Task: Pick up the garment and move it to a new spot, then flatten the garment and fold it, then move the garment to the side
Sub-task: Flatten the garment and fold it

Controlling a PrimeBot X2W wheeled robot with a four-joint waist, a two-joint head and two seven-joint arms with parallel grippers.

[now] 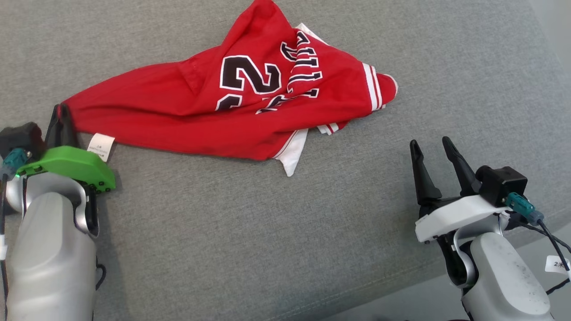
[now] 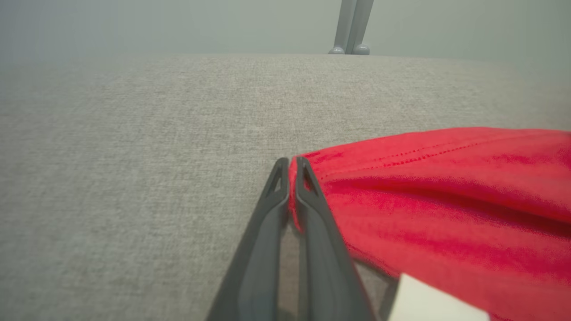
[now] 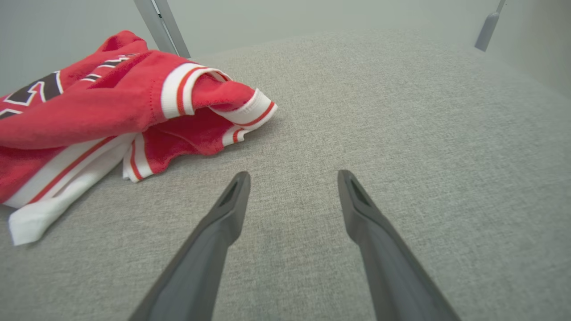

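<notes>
You got soft, even light with only faint shadows beneath the jersey point(image 1: 178, 111); your wrist views went hazy toward the background.

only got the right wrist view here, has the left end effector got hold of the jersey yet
observer: yes, the left end effector is shut on a red corner of the jersey.
operator: which end of it
observer: the end on the robot's left, right next to a white label.
operator: hows the rest lying
observer: it runs as a creased band from that grip across to the striped end, resting on the grey cushion.
</notes>
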